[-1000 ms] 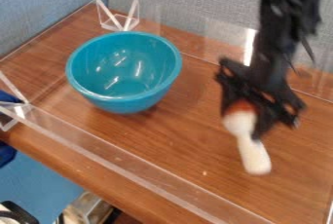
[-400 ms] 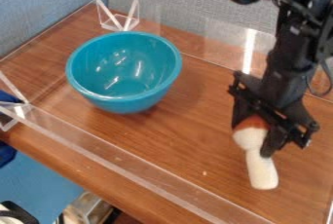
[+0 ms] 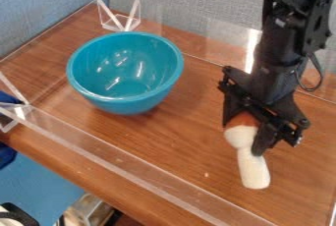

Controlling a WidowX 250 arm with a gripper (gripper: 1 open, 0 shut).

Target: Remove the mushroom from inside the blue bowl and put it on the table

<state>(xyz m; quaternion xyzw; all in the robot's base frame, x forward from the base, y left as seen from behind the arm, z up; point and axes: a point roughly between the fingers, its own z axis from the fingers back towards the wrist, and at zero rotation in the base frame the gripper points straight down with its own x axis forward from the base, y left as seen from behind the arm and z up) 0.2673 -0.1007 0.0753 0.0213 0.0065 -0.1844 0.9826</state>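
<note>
The gripper [image 3: 252, 135] points straight down over the table [image 3: 157, 137], well to the right of the blue bowl [image 3: 125, 71]. Its dark jaws stand on either side of the upper end of the mushroom [image 3: 249, 157] — a cream-white piece with an orange-red patch near the top — and appear clamped on it, though the contact itself is blurred. The mushroom's pale lower end reaches down to the wood, or very nearly so; whether it actually rests there cannot be told from this view.

By the look of it, the task is in its last step: the mushroom is already out of the bowl and is being set down on the tabletop. The next move calls for parting the jaws once the piece bears on the wood, then lifting straight up so nothing drags it over — it looks tall and narrow, so it may topple when let go.

The blue bowl sits upright to the left, near the back corner of the acrylic wall [image 3: 118, 158]. Nothing is inside it except glossy highlights.
</note>
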